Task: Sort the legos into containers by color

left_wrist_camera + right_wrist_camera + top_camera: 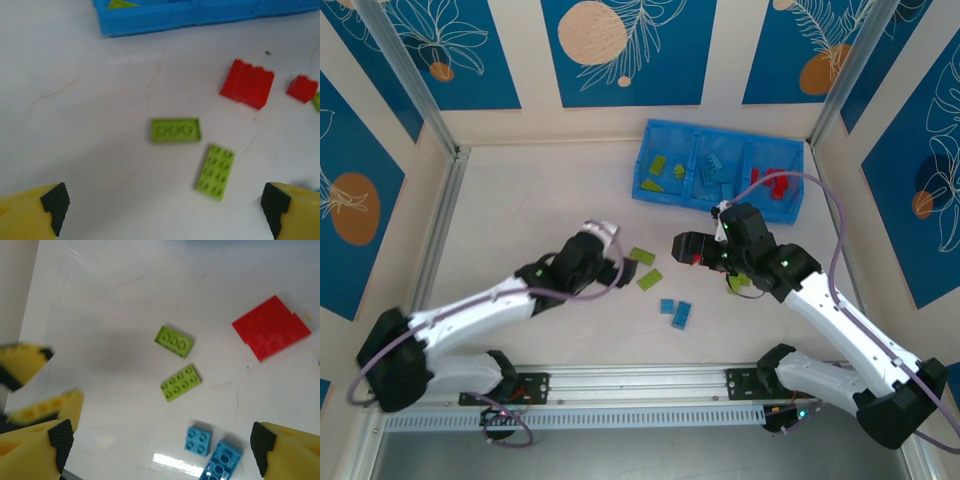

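Wide-spread left jaws frame two lime legos (pixel 176 130) lying flat ahead.

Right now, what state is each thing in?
left end effector, open, empty
right end effector, open, empty
tray, part-filled, one colour per compartment
green legos, loose on table
blue legos, loose on table
red legos, loose on table

2 white-shelled arms with black joints and bases, the left arm (pixel 470 308) and right arm (pixel 850 330), each trail a grey-lilac cable (pixel 841 225). Green indicator lights (pixel 785 263) glow on the housings. The left gripper (pixel 163 210) and right gripper (pixel 160 450) have yellow fingers (pixel 20 217) tipped with black textured pads (pixel 55 205).
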`<state>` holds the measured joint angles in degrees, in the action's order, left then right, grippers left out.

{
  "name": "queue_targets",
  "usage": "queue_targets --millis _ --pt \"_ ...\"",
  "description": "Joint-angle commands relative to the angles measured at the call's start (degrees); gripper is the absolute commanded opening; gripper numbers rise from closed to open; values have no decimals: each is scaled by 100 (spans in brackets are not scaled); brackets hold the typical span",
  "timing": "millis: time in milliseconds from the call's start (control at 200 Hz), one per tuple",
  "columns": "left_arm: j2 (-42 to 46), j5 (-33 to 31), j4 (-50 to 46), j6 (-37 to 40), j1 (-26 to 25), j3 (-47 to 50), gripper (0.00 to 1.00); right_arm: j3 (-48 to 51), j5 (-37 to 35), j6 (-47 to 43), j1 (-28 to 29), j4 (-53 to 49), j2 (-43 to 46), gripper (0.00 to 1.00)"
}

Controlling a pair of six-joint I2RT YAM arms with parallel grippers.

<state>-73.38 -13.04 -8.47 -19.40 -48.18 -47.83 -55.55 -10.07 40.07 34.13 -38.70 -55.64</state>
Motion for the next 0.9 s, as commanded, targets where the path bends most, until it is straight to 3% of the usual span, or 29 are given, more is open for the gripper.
queue_targets --millis 0,230,490,590,675,780,895 --pt "-1220 1140 -883 -342 232 -914 100 -3 -49 150 58 -223 257 94" --pt "-3380 1270 -1633 -26 430 -2658 100 -27 -162 80 103 -415 381 94" --pt "-4258 1352 -1842 94 448 -3198 100 -11 -277 -17 94 -382 258 94" --pt "-4380 1252 -1869 141 450 -3189 89 18 -206 -1 92 -275 179 94" --pt "-4429 1277 -1912 233 448 -3197 74 -15 -79 -17 102 -235 76 94" --pt "-4435 1179 -1947 344 450 -3206 70 -77 -16 -9 133 -274 -7 94" --pt "-4273 1052 -1971 479 450 -3188 60 -130 -37 -1 176 -324 31 94"
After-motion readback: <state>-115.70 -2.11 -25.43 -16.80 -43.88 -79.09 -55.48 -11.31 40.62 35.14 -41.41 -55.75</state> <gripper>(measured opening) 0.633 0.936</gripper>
